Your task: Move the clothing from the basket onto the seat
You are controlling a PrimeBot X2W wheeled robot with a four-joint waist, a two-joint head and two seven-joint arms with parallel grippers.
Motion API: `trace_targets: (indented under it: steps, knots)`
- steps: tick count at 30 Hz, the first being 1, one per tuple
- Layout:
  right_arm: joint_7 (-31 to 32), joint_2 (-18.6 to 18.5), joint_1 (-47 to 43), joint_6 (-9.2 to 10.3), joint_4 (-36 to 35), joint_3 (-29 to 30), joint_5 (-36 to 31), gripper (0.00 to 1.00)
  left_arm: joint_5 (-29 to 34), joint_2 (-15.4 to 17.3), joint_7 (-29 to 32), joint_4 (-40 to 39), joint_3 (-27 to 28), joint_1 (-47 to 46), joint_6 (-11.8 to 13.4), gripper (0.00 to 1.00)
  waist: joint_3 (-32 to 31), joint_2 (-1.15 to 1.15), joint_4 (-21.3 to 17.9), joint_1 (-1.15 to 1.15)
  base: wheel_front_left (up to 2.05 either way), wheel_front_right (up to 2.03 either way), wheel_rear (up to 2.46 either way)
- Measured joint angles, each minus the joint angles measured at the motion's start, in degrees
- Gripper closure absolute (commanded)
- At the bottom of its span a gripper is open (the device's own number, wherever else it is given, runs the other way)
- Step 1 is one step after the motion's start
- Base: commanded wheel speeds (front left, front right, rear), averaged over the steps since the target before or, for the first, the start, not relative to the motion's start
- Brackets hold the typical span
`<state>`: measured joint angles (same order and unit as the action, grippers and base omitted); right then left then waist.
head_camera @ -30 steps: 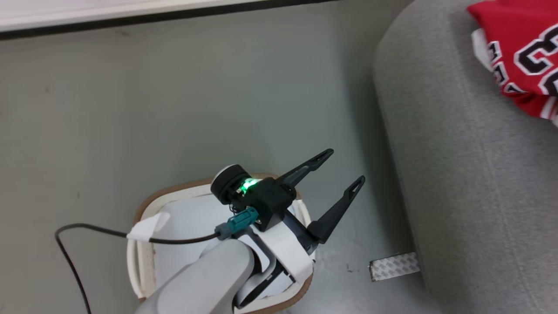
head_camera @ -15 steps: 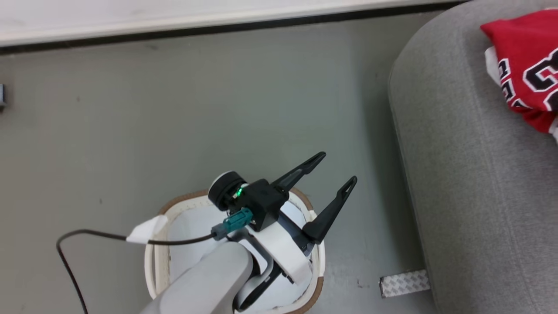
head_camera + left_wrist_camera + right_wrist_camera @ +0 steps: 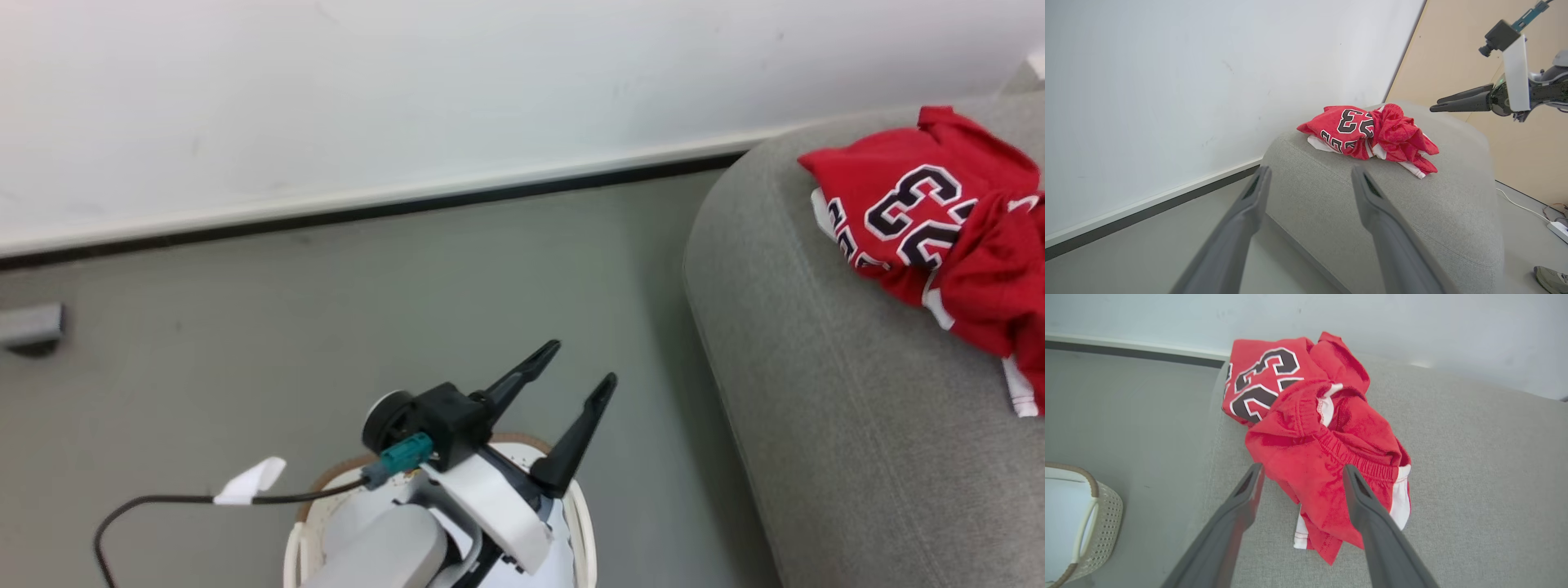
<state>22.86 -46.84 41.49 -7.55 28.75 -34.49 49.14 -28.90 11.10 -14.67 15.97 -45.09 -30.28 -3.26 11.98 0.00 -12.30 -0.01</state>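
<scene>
The clothing (image 3: 922,220), red jerseys with black-and-white numbers, lies bunched on the far end of the grey seat (image 3: 816,408). It also lies in the left wrist view (image 3: 1367,134) and the right wrist view (image 3: 1314,437). My left gripper (image 3: 580,365) is open and empty above the basket (image 3: 581,523), angled toward the seat (image 3: 1412,212). My right gripper (image 3: 1303,468) hovers open and empty well short of the clothing; from the left wrist it hangs in the air at the upper right (image 3: 1434,104). The basket (image 3: 1106,514) stands on the floor beside the seat, its inside white.
A white wall with a dark baseboard (image 3: 367,208) runs behind the grey floor. A black cable with a white tag (image 3: 249,483) trails from my left wrist. A small grey fitting (image 3: 28,327) is at the far left. A shoe (image 3: 1549,277) and a power strip (image 3: 1560,230) lie past the seat.
The head camera has tilted up, bringing in the wall and more of the clothing. My left gripper remains open above the basket.
</scene>
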Motion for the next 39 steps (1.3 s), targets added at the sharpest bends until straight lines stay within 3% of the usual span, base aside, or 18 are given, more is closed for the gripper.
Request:
trace_targets:
  steps: [1,9,16,20,29,33,39]
  knots:
    - [-4.1,-0.3,-2.4,0.00,-6.4,2.3,1.3,0.00,-1.0,0.6,-0.1,-0.2,2.1,2.0,1.3,0.00,-3.8,0.00,0.4,0.00,0.00,0.00,0.00]
    - [-12.0,2.9,-10.1,0.00,-15.5,8.9,-1.8,0.00,-4.5,2.3,-0.4,-1.9,10.0,6.1,5.8,0.00,-9.3,0.00,4.2,-0.01,0.00,0.00,0.00]
    - [-21.2,14.1,-19.6,0.00,-18.2,18.6,-6.3,0.00,-0.8,4.5,-0.5,-8.8,20.7,12.4,9.8,0.00,-11.2,0.00,7.5,-0.01,0.00,0.00,0.00]
    - [-27.1,22.0,-24.6,0.00,-17.7,22.9,-9.8,0.00,0.3,4.0,-0.5,-9.5,24.8,16.4,9.6,0.00,-11.0,0.00,8.6,0.00,0.00,0.00,0.00]
    - [-36.7,32.7,-33.3,0.00,-15.0,25.7,-17.0,0.00,6.9,-0.8,-0.5,-6.5,31.4,23.1,8.5,0.00,-12.4,0.00,10.8,0.00,0.00,0.00,0.00]
    - [-37.7,36.1,-34.7,0.00,-13.8,27.7,-20.7,0.00,9.2,-3.4,-0.5,-4.7,34.6,25.6,6.9,0.00,-13.1,0.00,11.5,0.00,0.00,0.00,0.00]
    - [-37.9,38.4,-35.0,0.00,-14.1,27.9,-25.2,0.00,11.8,-5.6,-0.5,-2.0,39.0,27.2,3.7,0.00,-13.6,0.00,11.9,0.00,0.00,0.00,0.00]
